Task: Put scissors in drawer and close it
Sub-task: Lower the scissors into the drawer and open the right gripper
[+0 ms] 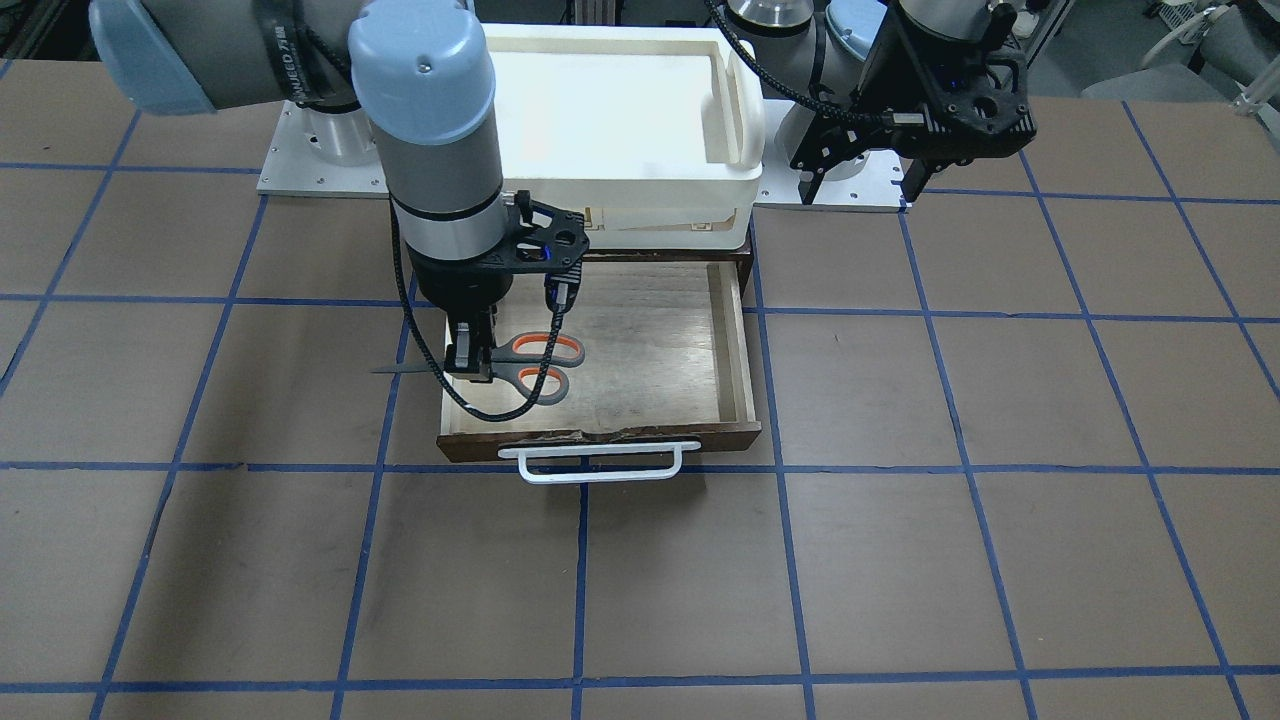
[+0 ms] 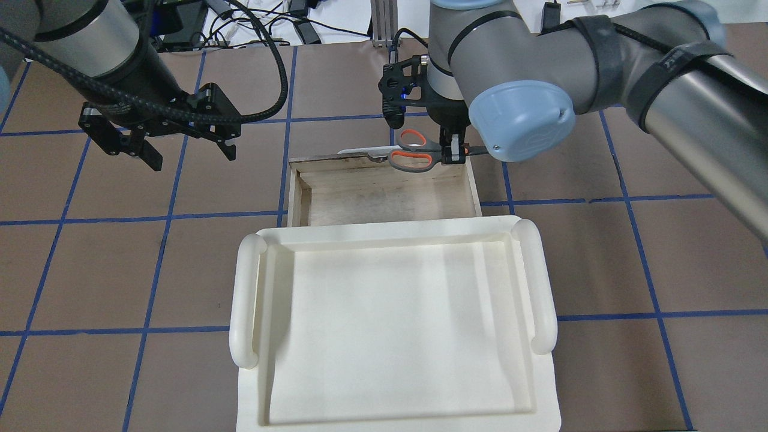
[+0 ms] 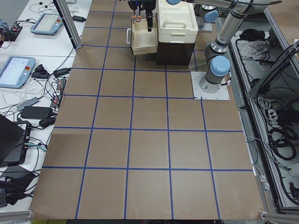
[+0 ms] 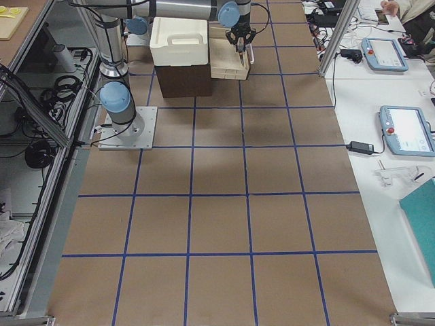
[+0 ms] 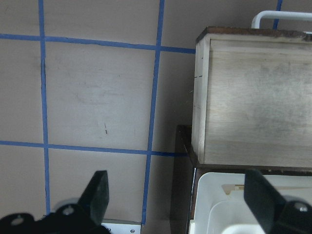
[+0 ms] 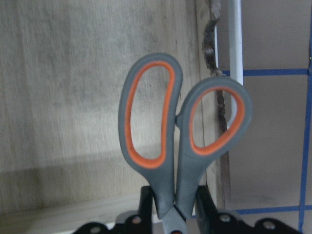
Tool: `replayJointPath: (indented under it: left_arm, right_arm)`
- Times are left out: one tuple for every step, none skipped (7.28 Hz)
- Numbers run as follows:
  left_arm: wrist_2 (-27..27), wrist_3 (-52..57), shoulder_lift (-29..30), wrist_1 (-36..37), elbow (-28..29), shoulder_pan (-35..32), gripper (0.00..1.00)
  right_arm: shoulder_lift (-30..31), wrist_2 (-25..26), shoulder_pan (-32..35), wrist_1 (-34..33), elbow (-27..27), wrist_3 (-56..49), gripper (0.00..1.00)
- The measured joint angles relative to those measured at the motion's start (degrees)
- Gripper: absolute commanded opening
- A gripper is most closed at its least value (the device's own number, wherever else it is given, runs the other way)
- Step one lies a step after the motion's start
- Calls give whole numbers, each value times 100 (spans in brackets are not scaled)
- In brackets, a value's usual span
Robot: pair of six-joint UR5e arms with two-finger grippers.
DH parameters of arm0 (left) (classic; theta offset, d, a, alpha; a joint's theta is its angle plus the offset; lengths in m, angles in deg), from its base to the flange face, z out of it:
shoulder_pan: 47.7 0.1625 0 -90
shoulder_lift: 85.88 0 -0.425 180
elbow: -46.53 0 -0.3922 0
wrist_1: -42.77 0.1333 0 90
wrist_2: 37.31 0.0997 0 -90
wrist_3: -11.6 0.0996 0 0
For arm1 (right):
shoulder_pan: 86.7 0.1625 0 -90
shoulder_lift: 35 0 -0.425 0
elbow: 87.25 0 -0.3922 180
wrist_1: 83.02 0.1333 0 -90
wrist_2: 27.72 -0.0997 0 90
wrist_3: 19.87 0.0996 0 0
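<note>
Scissors (image 1: 545, 366): gripped by right end effector (image 1: 472, 362), axis ran crosswise; handles over drawer (image 1: 735, 340) interior, blades overhung its side wall.

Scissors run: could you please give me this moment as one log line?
right claw: shut on scissors | scissors: handles over open drawer | left claw: open, apart from drawer

place: robot lab | signs: blue-taped grid table (image 3: 149, 140), teach pendants (image 4: 406, 130), loose cables (image 3: 279, 136)
</note>
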Motion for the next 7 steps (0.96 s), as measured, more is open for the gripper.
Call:
replayJointPath:
  left_arm:
    - [0, 0, -7, -9, 0, 0, 100]
    - [0, 0, -14, -16, 0, 0, 100]
    - [0, 0, -16, -20, 0, 0, 100]
    - [0, 2, -17, -21, 0, 0, 100]
    - [0, 3, -18, -18, 0, 0, 100]
    - [0, 2, -17, -17, 0, 0, 100]
    - [0, 1, -14, -16, 0, 1, 100]
  right_arm:
    - [-83, 29, 220, -12, 0, 331, 0]
    - [-181, 43, 442, -38, 1, 578, 0]
    - [-277, 36, 595, -77, 5, 759, 0]
    - [-365, 11, 700, -142, 7, 890, 0]
    - [-455, -5, 805, -192, 10, 962, 0]
    - [-541, -13, 910, -231, 12, 1020, 0]
    - [-615, -19, 996, -263, 11, 1105, 0]
